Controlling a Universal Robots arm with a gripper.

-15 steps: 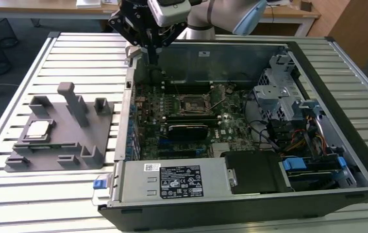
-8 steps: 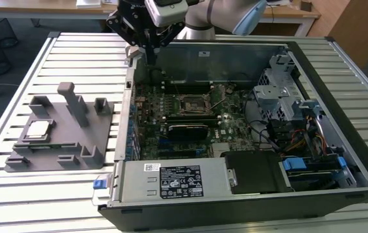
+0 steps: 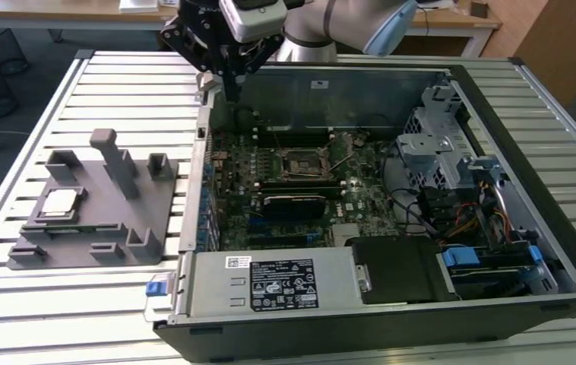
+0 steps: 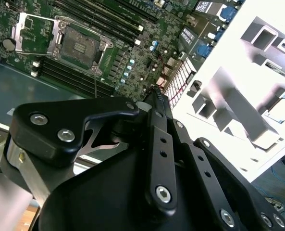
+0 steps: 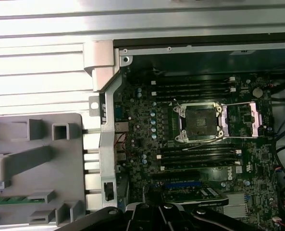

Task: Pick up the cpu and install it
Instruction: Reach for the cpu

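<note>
Step in hand: the pick-up is judged not yet begun; nothing is held.
Gripper (image 3: 234, 91): poised over the far corner of the computer case (image 3: 369, 72); the fingers appear pressed together and empty, though this is poorly seen.
Cpu (image 3: 60, 201): laid flat on the grey fixture (image 3: 85, 236), outside the case at the exterior view's left, well apart from the gripper.
Socket (image 3: 303, 161): seen open and unfilled.
Next move, as judged: the case wall must be crossed, the fingers parted, and a square descent made.
</note>
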